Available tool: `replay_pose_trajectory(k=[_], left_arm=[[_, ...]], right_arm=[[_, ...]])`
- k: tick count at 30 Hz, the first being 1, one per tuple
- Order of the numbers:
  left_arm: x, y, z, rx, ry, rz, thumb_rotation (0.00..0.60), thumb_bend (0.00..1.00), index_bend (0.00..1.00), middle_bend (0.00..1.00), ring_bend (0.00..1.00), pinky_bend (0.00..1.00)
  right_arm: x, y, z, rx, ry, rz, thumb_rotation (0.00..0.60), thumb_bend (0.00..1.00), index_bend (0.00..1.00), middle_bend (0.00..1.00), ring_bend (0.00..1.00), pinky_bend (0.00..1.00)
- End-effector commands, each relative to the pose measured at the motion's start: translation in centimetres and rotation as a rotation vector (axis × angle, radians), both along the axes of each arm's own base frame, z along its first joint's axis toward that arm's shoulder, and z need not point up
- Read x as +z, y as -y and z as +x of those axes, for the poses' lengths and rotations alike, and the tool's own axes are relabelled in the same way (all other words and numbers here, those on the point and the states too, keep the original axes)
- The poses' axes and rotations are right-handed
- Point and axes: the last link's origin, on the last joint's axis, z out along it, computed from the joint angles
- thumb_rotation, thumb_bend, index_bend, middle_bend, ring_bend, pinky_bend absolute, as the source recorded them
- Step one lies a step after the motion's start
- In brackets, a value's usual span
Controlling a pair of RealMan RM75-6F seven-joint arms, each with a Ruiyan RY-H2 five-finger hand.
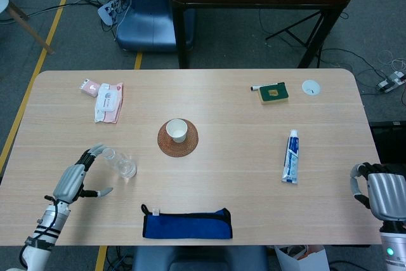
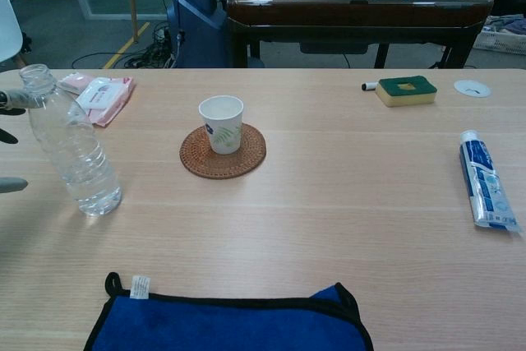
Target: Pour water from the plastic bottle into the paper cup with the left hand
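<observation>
A clear plastic bottle [image 1: 120, 163] [image 2: 72, 150] stands upright and uncapped at the table's left, with some water in its lower part. A white paper cup [image 1: 176, 130] [image 2: 222, 123] stands on a round woven coaster [image 1: 177, 139] [image 2: 223, 152] near the middle. My left hand [image 1: 77, 177] is open just left of the bottle, fingers spread toward it and apart from it; only its fingertips [image 2: 10, 99] show at the chest view's left edge. My right hand [image 1: 382, 193] is held above the table's right front corner with fingers curled in, holding nothing.
A blue cloth [image 1: 187, 223] [image 2: 230, 318] lies at the front edge. A toothpaste tube [image 1: 290, 157] [image 2: 486, 180] lies on the right. At the back are a pink wipes pack [image 1: 108, 101], a green sponge [image 1: 274, 93], a pen and a white lid [image 1: 311, 87].
</observation>
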Motion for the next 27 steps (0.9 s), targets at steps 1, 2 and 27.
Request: replay_pose_trajectory(k=[1, 2, 27], left_arm=[[-0.7, -0.6, 0.6, 0.003, 0.004, -0.015, 0.6, 0.09, 0.01, 0.0, 0.01, 0.16], [-1.0, -0.7, 0.7, 0.006, 0.006, -0.023, 0.6, 0.09, 0.01, 0.0, 0.01, 0.16], [-5.4, -3.1, 3.2, 0.078, 0.116, 0.033, 0.6, 0.07, 0.14, 0.03, 0.01, 0.16]], right_arm=[[0.0, 0.0, 0.0, -0.001, -0.001, 0.002, 0.6, 0.46, 0.56, 0.52, 0.47, 0.46], [0.0, 0.0, 0.0, -0.003, -0.001, 0.003, 0.6, 0.46, 0.56, 0.52, 0.47, 0.46], [0.3, 0.0, 0.0, 0.0, 0.007, -0.005, 0.6, 0.46, 0.56, 0.52, 0.47, 0.46]])
